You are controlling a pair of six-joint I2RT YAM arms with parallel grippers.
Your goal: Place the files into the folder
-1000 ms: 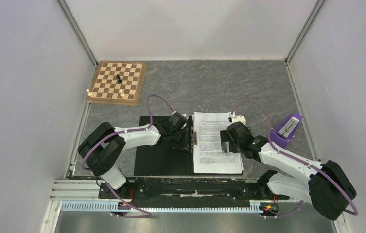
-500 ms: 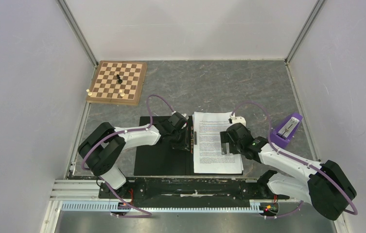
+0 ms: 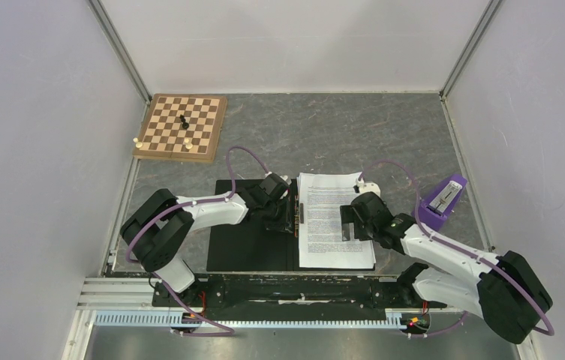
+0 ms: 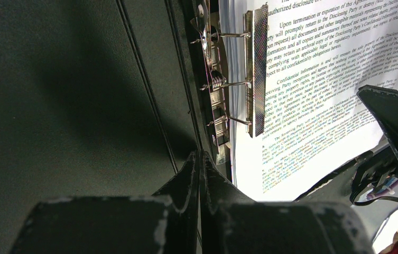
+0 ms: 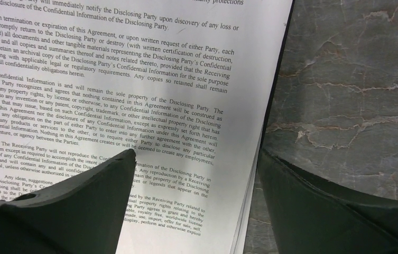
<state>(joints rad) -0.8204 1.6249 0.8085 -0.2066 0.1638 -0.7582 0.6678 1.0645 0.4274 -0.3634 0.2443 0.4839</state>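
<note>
While the open folder (image 3: 249, 244) is lying at lower centre, your left gripper (image 4: 199, 157) is sitting clenched by its metal clip (image 4: 256, 69); the files (image 3: 328, 247) are resting on its right half, your right gripper (image 5: 196, 156) gaping wide over their right edge.

One open folder (image 3: 253, 244) down there, one stack of files (image 3: 332, 247) on it – sheets too flush to count, one chessboard (image 3: 181, 127), one black chess piece (image 3: 184, 121), two pale chess pieces (image 3: 187, 143), one purple object (image 3: 442, 200), two arms (image 3: 208, 212) – that's the lot.
</note>
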